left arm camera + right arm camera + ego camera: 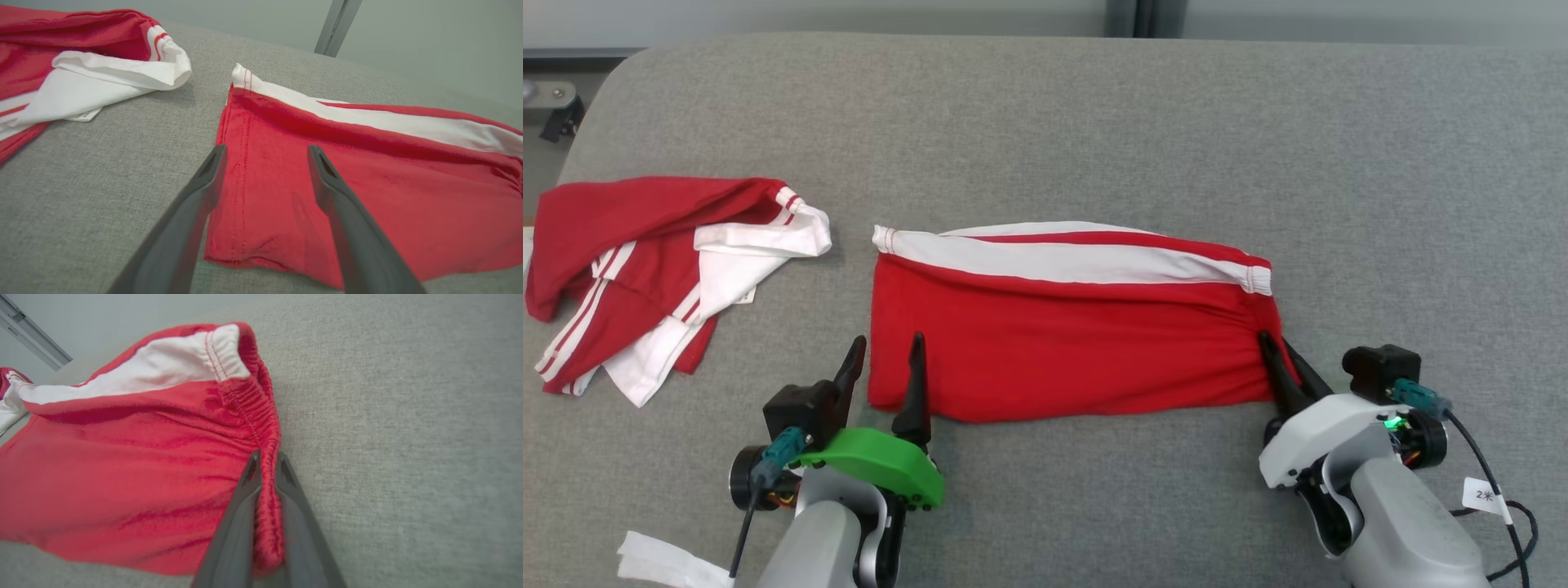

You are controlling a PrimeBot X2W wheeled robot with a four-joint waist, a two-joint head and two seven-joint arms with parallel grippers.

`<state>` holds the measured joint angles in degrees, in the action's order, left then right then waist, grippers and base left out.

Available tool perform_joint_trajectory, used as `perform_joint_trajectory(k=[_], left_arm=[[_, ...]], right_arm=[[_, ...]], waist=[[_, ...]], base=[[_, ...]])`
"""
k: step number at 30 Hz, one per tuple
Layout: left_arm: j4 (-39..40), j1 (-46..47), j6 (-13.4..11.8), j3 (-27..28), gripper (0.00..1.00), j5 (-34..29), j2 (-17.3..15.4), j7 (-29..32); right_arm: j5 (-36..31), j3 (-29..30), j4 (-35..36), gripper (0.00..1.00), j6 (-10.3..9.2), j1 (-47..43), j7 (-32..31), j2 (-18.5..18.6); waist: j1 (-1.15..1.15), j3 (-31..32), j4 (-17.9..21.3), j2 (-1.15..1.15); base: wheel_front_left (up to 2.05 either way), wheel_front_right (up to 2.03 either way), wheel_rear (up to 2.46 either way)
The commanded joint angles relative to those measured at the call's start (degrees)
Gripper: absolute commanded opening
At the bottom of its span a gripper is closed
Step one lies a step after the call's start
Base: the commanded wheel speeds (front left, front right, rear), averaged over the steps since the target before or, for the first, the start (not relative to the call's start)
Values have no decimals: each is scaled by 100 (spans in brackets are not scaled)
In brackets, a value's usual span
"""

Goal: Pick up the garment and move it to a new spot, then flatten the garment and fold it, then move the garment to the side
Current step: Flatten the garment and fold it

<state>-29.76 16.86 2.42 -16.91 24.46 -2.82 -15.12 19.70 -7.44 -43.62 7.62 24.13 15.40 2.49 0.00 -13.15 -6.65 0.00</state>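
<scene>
The garment (1062, 327) is a pair of red shorts with a white side stripe, folded flat on the grey table (1094, 122). My right gripper (1278, 343) is shut on its gathered elastic waistband (267, 473) at the garment's right edge. The left gripper (886, 347) stands open at the garment's near-left corner. Seen from the left wrist, one finger (204, 179) lies over bare table and the other over the red cloth (367, 183), straddling the hem, nothing pinched between them.
A second red-and-white garment (654, 278) lies crumpled at the table's left side, also seen in the left wrist view (81, 69). A white scrap (662, 559) sits at the near-left edge. A cable with a tag (1486, 494) hangs off my right wrist.
</scene>
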Motion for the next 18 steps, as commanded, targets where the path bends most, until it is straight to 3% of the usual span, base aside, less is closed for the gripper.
perform_joint_trajectory(k=[1,13,18], left_arm=[[16,-36,-16,19,100,-57,-19,-4],[-62,-216,50,-77,100,-75,-19,-4],[-95,-264,105,-196,100,39,-20,-4]], right_arm=[[8,212,-23,0,-25,-190,-45,91],[-745,1897,389,0,-18,-33,-24,445],[-631,1481,520,0,-17,-84,-24,216]], waist=[[0,40,51,0],[0,309,263,0],[0,401,249,0]], base=[[0,0,0],[0,0,0],[0,0,0]])
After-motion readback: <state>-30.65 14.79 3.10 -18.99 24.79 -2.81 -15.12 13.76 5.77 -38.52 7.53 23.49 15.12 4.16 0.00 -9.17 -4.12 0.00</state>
